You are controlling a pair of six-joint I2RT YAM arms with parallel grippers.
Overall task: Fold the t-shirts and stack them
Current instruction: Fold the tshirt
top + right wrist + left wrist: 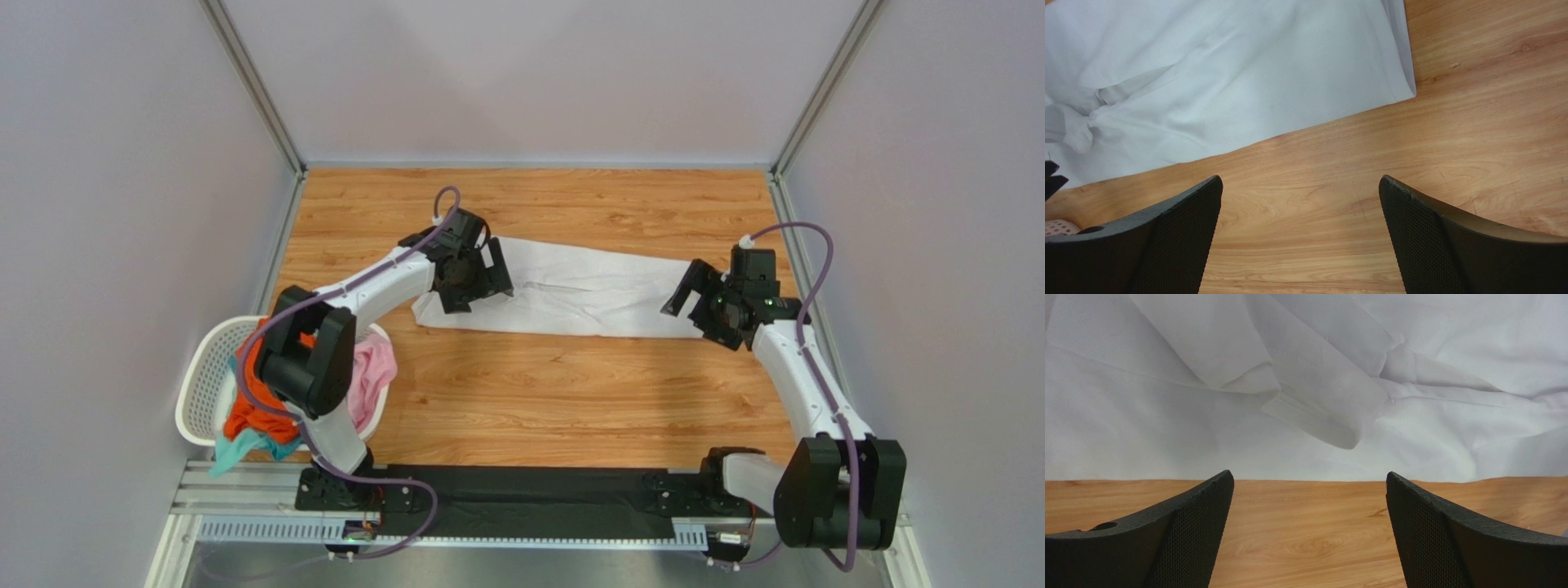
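Observation:
A plain white t-shirt (577, 292) lies as a long folded strip across the middle of the table. My left gripper (481, 284) hovers at its left end, open and empty; its wrist view shows the white cloth (1303, 386) with a folded sleeve just beyond the bare wood between the jaws. My right gripper (696, 304) is at the shirt's right end, open and empty; its wrist view shows the shirt's hem corner (1404, 86) ahead. Orange (252, 410), teal (233, 456) and pink (372, 374) t-shirts lie bunched in the basket.
A white perforated laundry basket (200, 386) stands at the near left, partly hidden by the left arm. Grey walls enclose the wooden table (552, 392) on three sides. A black rail (528, 496) runs along the near edge.

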